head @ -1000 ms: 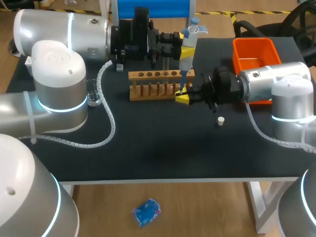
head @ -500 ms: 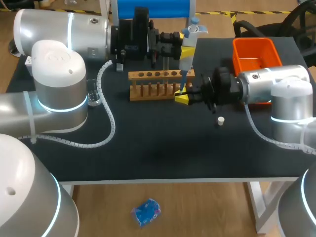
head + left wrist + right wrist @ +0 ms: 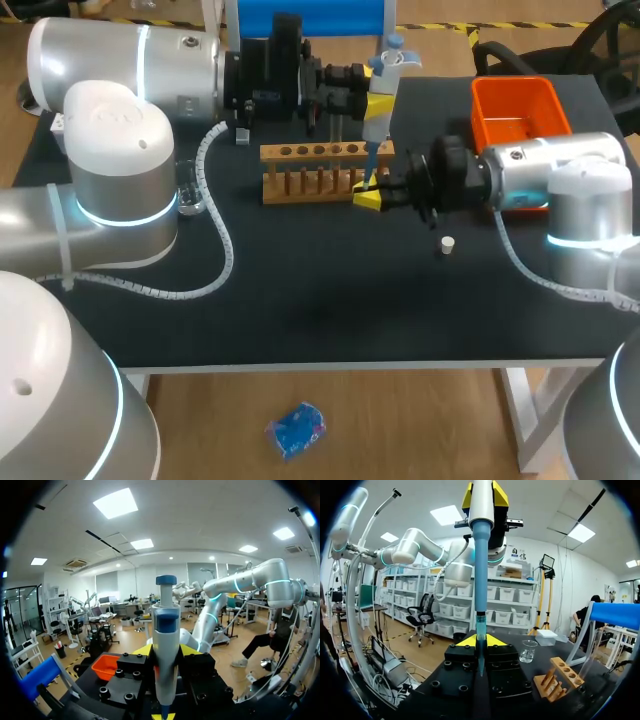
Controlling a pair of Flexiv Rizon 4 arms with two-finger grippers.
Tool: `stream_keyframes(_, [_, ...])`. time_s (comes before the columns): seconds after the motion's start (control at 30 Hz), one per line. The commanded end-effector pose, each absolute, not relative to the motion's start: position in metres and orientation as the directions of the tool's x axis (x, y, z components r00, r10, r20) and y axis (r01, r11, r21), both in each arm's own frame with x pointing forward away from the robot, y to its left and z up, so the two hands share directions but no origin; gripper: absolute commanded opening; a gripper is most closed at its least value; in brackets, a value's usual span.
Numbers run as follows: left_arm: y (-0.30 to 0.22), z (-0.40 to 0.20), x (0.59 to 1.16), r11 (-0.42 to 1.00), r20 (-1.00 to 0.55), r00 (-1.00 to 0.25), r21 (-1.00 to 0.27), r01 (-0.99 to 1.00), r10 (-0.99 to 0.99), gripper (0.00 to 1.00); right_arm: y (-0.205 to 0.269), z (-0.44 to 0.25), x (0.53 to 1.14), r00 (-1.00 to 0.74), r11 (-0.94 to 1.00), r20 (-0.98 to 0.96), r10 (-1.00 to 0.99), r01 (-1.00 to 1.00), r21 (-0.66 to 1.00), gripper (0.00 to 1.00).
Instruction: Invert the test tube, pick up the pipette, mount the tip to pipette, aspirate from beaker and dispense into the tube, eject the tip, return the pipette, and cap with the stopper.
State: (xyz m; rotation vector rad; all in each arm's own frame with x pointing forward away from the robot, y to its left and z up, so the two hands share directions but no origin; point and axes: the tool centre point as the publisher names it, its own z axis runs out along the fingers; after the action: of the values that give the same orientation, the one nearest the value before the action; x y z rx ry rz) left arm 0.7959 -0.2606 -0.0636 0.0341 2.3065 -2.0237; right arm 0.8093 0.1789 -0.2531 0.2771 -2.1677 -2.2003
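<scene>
left gripper point(image 3: 368, 92) pinches pipette point(image 3: 380, 95) upright, upper centre; nozzle point(image 3: 480, 580) down into pipette tip point(image 3: 480, 630) pinched by right gripper point(image 3: 369, 196) beside rack point(image 3: 315, 170); stopper point(image 3: 447, 243) on black table point(image 3: 300, 300), right of centre; orange bin point(image 3: 515, 110) upper right

We see the black worktop point(image 3: 330, 300) lit evenly from overhead, bright but flat, with only faint, soft shadows beneath the arms. Pale glare sits on the left arm's white shell point(image 3: 110, 130). Both wrist views bend hard toward their black rims, and the ceiling panels point(image 3: 116, 502) burn out to plain white. The pipette point(image 3: 165, 630) clamped in the left claw point(image 3: 166, 652) is crisp, the room behind it softer. The clear pipette tip point(image 3: 480, 630) pinched in the right claw point(image 3: 480, 641) shows plainly in the right wrist view.
</scene>
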Motion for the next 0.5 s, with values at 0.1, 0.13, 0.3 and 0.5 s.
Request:
stream_keyframes(0.1, [-0.2607, -0.0679, 0.7951, 0.131, -0.069, -0.997, -0.989, 0.064, -0.032, 0.0, 0.175, -0.2448, 0.8103, -0.983, -0.014, -0.103, -0.154, -0.102, 0.995, 0.0])
stream_keyframes(0.13, [-0.2607, -0.0679, 0.7951, 0.131, -0.069, -0.997, -0.989, 0.064, -0.032, 0.0, 0.1748, -0.2442, 0.8105, -0.983, -0.014, -0.104, -0.154, -0.103, 0.995, 0.0])
stream_keyframes(0.3, [-0.2607, -0.0679, 0.7951, 0.131, -0.069, -0.997, -0.989, 0.064, -0.032, 0.0, 0.1751, -0.2409, 0.8113, -0.982, -0.015, -0.111, -0.152, -0.11, 0.994, 0.0])
stream_keyframes(0.5, [-0.2607, -0.0679, 0.7951, 0.131, -0.069, -0.997, -0.989, 0.064, -0.032, 0.0, 0.1761, -0.238, 0.8112, -0.982, -0.017, -0.114, -0.152, -0.112, 0.994, 0.0])
